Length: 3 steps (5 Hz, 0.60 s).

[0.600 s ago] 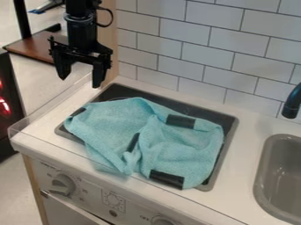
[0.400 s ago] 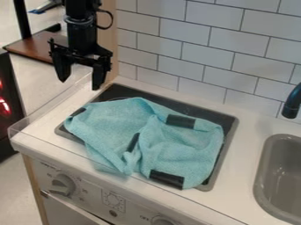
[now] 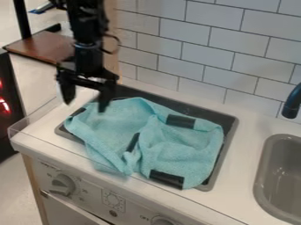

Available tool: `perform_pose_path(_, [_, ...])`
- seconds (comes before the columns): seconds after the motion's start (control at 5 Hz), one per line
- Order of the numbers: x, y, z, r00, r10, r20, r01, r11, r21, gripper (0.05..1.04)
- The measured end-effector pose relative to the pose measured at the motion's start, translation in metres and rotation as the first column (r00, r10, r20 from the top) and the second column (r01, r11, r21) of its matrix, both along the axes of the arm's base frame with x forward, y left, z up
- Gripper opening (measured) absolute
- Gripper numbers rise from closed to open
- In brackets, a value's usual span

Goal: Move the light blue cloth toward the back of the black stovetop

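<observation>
Open gripper above the far left part of a crumpled cloth

I have the gripper with its two fingers spread well apart and nothing between them. It points down, which I take to suit work from above. The blue cloth lies below it and off to the view's right; one finger overlaps the cloth's upper left part in my view, but I can't tell whether it touches or only hangs over it.

The cloth sits loose in folds, probably just dropped or pushed there rather than laid flat. The dark tray beneath seems to bear nearly all of it, though the edge nearest my camera spills past the rim. Dark patches show on the cloth; I can't make out whether they are sewn on, taped on or something else.

Below the gripper, on the counter's front, is a knob. Well off to its right are the sink, cut off by the view's edge, and the tap, also cut off.

The folds hide the tray's middle and anything under them. The clear guard below and left of the gripper is hard to trace along its lower run.
</observation>
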State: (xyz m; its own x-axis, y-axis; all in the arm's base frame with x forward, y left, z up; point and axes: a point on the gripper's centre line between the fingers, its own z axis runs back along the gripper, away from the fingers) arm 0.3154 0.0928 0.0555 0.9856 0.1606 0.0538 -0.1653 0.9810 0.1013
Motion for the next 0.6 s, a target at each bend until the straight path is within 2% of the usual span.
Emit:
perform_pose_path(0.2, [-0.002, -0.028, -0.002, 0.998, -0.063, 0.024, 0.063, 0.998, -0.004, 0.999])
perform_pose_path(0.4, [-0.007, -0.051, -0.012, 0.994, -0.109, 0.030, 0.109, 0.994, -0.017, 0.999])
perform_pose_path(0.6, [-0.002, -0.053, -0.013, 0.992, -0.106, 0.063, 0.106, 0.994, 0.010, 0.999])
